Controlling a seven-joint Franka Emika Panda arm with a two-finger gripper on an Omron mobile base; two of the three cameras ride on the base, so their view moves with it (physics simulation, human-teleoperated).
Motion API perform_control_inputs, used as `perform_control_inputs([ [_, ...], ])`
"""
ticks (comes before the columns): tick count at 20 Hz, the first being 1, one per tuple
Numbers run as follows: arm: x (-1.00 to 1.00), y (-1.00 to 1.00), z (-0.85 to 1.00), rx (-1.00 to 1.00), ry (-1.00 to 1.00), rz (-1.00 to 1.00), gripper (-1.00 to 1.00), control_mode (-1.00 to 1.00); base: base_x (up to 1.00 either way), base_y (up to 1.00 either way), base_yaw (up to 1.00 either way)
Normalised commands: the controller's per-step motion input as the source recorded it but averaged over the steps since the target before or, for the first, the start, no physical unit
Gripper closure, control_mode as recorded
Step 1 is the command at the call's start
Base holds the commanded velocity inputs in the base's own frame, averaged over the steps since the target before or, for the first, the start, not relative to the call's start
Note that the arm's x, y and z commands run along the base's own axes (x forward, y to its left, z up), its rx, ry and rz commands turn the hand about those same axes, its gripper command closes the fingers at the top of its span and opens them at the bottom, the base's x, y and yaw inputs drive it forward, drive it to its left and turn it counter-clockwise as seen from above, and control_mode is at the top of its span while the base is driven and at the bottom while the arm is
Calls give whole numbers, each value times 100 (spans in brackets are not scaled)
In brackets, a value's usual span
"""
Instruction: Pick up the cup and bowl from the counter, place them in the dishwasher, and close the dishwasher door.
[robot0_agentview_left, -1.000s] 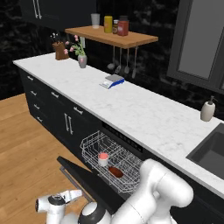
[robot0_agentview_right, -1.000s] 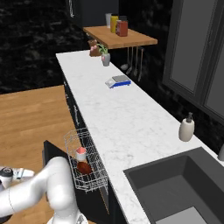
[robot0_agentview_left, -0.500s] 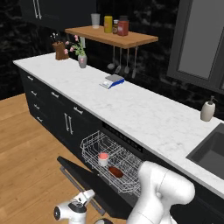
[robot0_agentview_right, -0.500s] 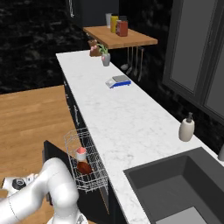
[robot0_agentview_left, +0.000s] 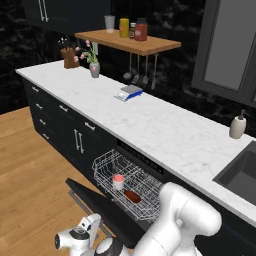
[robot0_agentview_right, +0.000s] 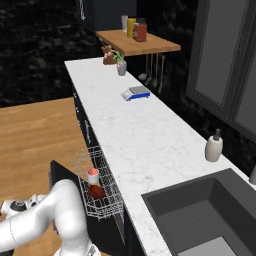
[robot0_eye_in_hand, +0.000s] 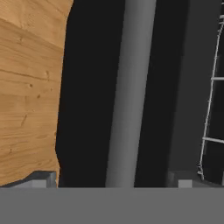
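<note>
Cup (robot0_agentview_left: 118, 181) beside bowl (robot0_agentview_left: 133, 196) in dishwasher (robot0_agentview_left: 131, 185) rack (under counter (robot0_agentview_left: 165, 131)).

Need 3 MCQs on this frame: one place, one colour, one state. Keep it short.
1. Where is the cup?
A. on the counter
B. in the dishwasher rack
C. on the shelf

2. What colour is the dishwasher door's handle?
A. grey
B. red
C. wood brown

3. How does the dishwasher door stand?
A. shut
B. dropped open
C. taken off

Key: 1 B, the cup stands among the white wires of the rack beside the bowl. 2 A, the hand view shows a grey bar on the black panel. 3 B, the panel hangs out below the pulled-out rack.
</note>
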Motion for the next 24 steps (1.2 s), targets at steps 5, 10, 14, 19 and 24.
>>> perform_control_inputs([
  [5,42,30,-95,-50,0,-13,-100,-100,0,0,0],
  [10,59,-7,-97,-43,-3,-15,-100,-100,0,0,0],
  [14,61,-32,-58,-39,-21,-15,-100,-100,0,0,0],
  [19,73,-21,-57,-55,-45,-23,-100,-100,0,0,0],
  [24,75,-18,-50,-60,-47,-29,-100,-100,0,0,0],
])
